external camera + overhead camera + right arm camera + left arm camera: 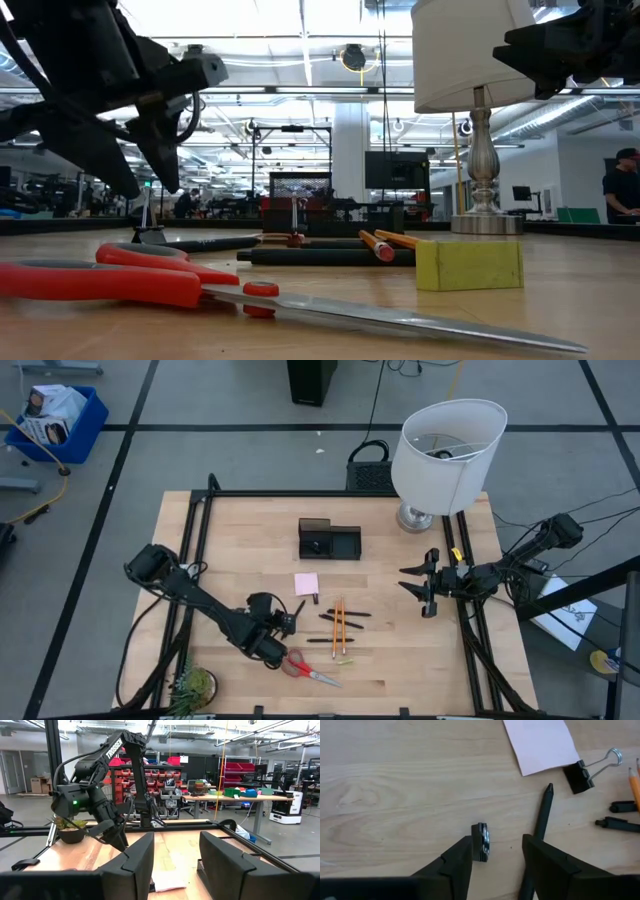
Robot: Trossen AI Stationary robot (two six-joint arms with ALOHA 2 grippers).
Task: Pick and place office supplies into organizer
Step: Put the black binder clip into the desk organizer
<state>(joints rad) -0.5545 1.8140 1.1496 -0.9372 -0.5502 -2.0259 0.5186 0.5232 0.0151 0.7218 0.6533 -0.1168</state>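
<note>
Office supplies lie loose on the wooden table (240,530), in front of the black organizer (329,541), which sits near the table's middle toward the lamp (445,452) side. Pink sticky-note pad (306,584) lies flat just in front of the organizer, with a black binder clip (581,774) touching its corner. Two orange pencils (339,628) lie side by side, crossed by thin black pens (345,614). Red-handled scissors (305,669) rest near the table's front edge, blades closed, beside a small yellow-green block (469,265). Left gripper (497,851) hangs low over the bare wood between the scissors and the sticky-note pad; its fingers stand apart, nothing between them. A small dark clip (481,840) lies on the wood just inside the tip of one finger; contact cannot be judged. A black pen (540,822) runs beneath the other finger, its tip reaching past it. Right gripper (420,583) is held off the table's right side, well apart from the supplies, fingers apart and empty. A small green plant (192,685) sits at the front left corner. A small dark item lies in the organizer's lower tray.
</note>
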